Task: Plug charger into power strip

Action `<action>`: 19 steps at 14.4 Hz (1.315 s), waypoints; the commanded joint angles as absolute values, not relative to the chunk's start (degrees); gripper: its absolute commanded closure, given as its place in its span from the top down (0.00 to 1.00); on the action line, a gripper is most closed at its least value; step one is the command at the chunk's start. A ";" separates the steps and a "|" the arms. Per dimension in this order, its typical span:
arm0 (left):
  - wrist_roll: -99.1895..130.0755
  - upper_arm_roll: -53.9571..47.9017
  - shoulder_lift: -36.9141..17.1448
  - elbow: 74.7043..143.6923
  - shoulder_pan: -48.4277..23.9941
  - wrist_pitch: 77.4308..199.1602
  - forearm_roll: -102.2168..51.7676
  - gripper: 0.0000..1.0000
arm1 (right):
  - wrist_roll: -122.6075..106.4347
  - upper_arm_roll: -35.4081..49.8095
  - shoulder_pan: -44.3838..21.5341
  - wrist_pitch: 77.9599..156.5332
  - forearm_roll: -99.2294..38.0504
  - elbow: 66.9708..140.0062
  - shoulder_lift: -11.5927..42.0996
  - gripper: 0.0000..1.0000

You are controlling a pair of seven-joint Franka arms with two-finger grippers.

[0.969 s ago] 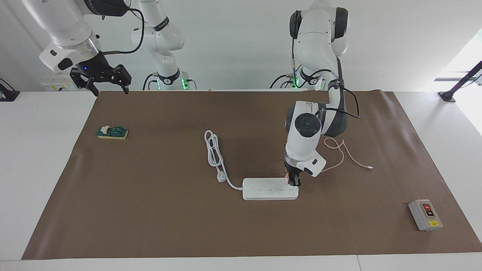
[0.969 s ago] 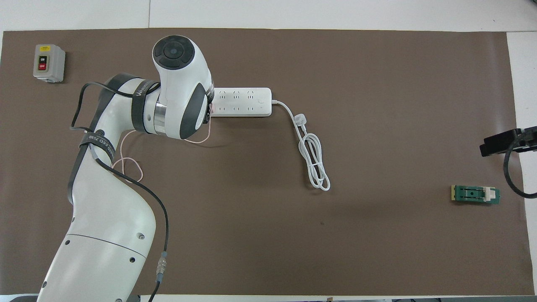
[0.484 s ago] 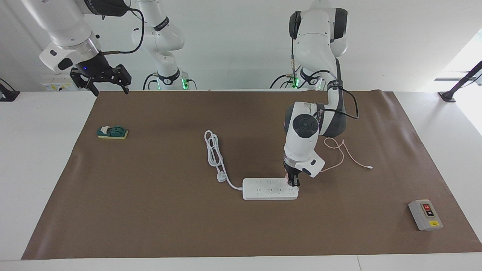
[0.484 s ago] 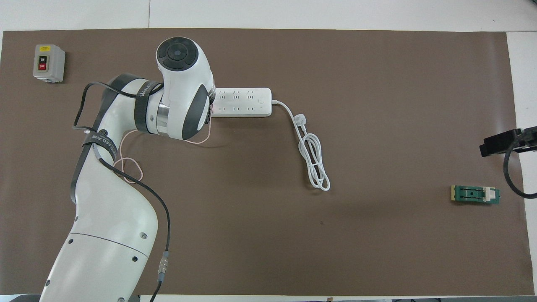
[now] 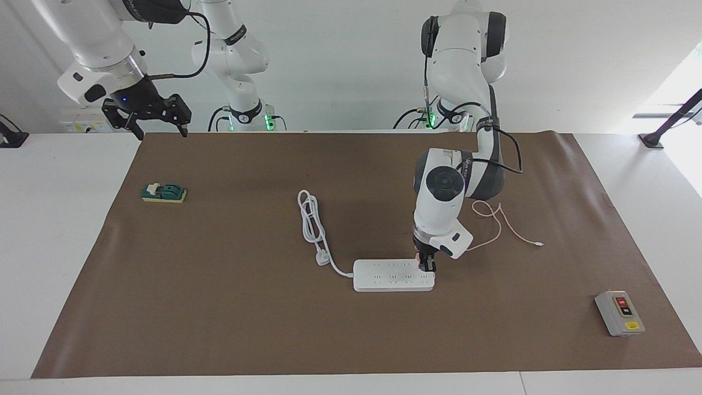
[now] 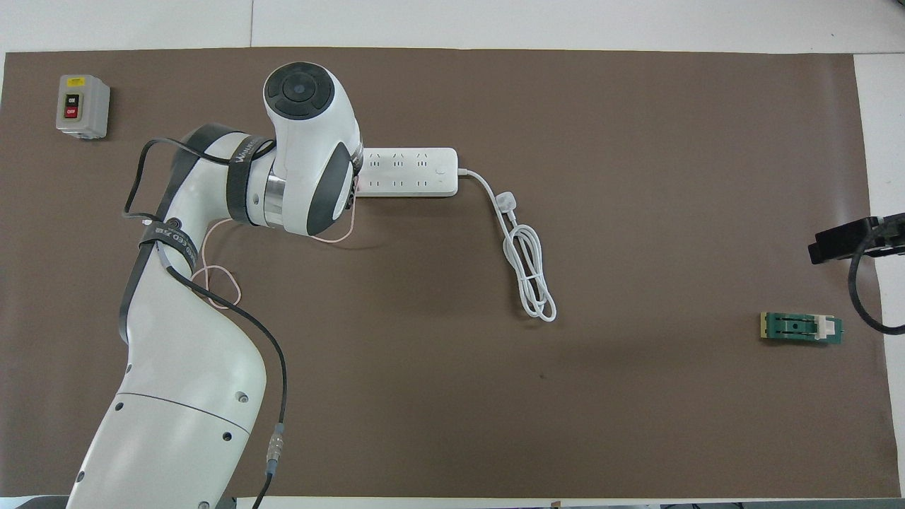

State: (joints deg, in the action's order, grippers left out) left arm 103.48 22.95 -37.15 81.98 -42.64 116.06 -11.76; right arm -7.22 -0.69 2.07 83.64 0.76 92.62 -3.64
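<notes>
The white power strip [image 5: 392,276] lies flat in the middle of the brown mat; it also shows in the overhead view [image 6: 413,172]. My left gripper [image 5: 427,265] points straight down on the strip's end toward the left arm's end of the table. It is shut on the pale-pink charger [image 5: 420,258], of which only a sliver shows between the fingers; in the overhead view the wrist hides it. The charger's thin pink cable [image 5: 496,227] trails from the gripper toward the robots [image 6: 212,283]. My right gripper [image 5: 147,118] waits open in the air at the mat's edge.
The strip's thick white cord and plug [image 5: 315,230] lie coiled nearer the robots [image 6: 527,265]. A grey button box [image 5: 620,312] sits toward the left arm's end [image 6: 82,106]. A green switch block [image 5: 163,193] sits toward the right arm's end [image 6: 801,328].
The left arm's wrist has shifted slightly over the strip's end, with the gripper staying on the charger. The right arm has not moved.
</notes>
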 commanded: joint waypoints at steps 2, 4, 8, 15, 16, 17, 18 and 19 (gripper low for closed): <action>102.57 19.95 -38.16 82.53 -41.05 116.63 -14.41 0.00 | -7.03 0.09 3.25 83.32 0.97 92.81 -3.96 1.00; 103.09 19.95 -36.40 81.22 -39.56 115.15 -14.33 0.82 | -7.03 0.09 3.25 83.32 0.97 92.73 -3.96 1.00; 102.66 21.27 -34.20 76.03 -36.93 107.85 -14.15 1.00 | -7.03 0.09 3.25 83.32 0.97 92.81 -3.96 1.00; 85.83 24.17 -28.22 75.85 -36.83 105.91 -6.16 0.99 | -7.03 0.09 3.25 83.32 0.97 92.81 -3.96 1.00; 80.91 24.43 -26.91 75.94 -36.57 104.43 -6.15 0.99 | -7.03 0.09 3.25 83.32 0.97 92.81 -3.96 1.00; 75.47 24.96 -26.02 75.85 -34.82 102.50 -6.15 0.99 | -7.03 0.09 3.25 83.32 0.97 92.73 -3.96 1.00; 70.28 25.22 -25.41 75.85 -34.02 101.26 -6.15 1.00 | -7.03 0.09 3.25 83.32 0.97 92.81 -3.96 1.00; 65.27 25.66 -24.62 75.85 -33.67 100.47 -6.15 1.00 | -7.03 0.09 3.16 83.32 0.97 92.73 -3.96 1.00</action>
State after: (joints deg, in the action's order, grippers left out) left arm 74.44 25.39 -26.96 75.26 -35.23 103.18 -7.07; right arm -7.22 -0.69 2.07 83.64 0.76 92.62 -3.64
